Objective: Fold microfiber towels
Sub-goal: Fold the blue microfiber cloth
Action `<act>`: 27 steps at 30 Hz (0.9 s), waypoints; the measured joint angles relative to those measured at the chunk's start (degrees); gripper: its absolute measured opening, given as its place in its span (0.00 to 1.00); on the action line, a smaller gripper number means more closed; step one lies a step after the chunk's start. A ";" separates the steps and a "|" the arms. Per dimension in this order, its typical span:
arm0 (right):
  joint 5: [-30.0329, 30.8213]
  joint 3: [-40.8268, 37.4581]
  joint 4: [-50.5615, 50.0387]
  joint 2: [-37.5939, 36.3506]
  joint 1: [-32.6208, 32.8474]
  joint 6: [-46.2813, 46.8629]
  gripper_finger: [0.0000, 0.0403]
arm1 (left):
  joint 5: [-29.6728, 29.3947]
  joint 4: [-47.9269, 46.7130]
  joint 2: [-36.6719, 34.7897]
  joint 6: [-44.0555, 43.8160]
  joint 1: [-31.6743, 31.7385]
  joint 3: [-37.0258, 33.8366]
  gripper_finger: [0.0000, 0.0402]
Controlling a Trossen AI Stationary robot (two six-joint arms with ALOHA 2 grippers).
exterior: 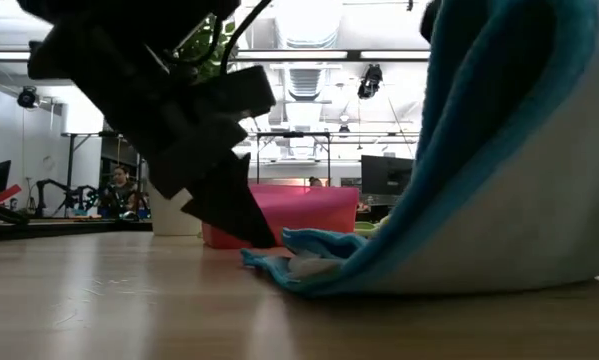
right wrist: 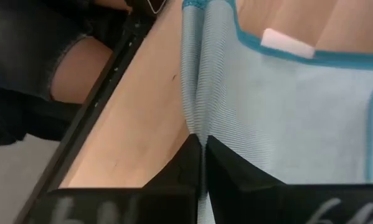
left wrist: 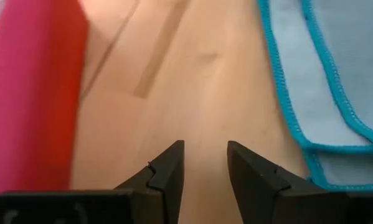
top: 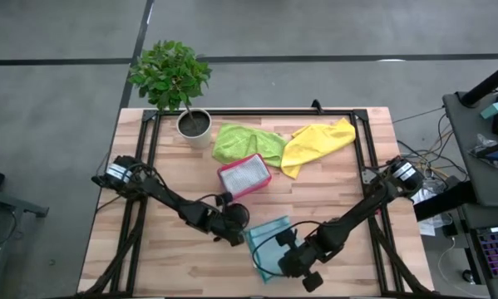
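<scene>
Two grippers work close together at the near edge of the table. The right gripper has its fingers pinched tight on a fold of the teal towel, the cloth bunched into a ridge between them; seen from table height, that towel rises in a tall drape on the right while its other end lies crumpled on the wood. Just to the left, the left gripper hangs low over bare wood with its fingers parted and nothing between them, the towel's stitched border lying just beside it. A little farther back sits a pink tray with something pale grey inside. Beyond it, toward the far side, a lime green towel and a yellow towel lie rumpled and touching each other. A potted plant stands at the far left corner. A person sits in the room behind.
</scene>
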 joint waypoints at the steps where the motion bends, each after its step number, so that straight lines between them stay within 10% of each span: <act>1: 0.04 0.60 -0.94 0.00 -0.35 -0.88 0.02 | 0.38 1.52 0.08 1.17 -0.13 -0.50 0.27; 27: 5.99 -0.71 -1.02 0.26 -17.21 -12.38 0.02 | 5.16 10.14 2.49 4.57 -0.56 -2.26 0.27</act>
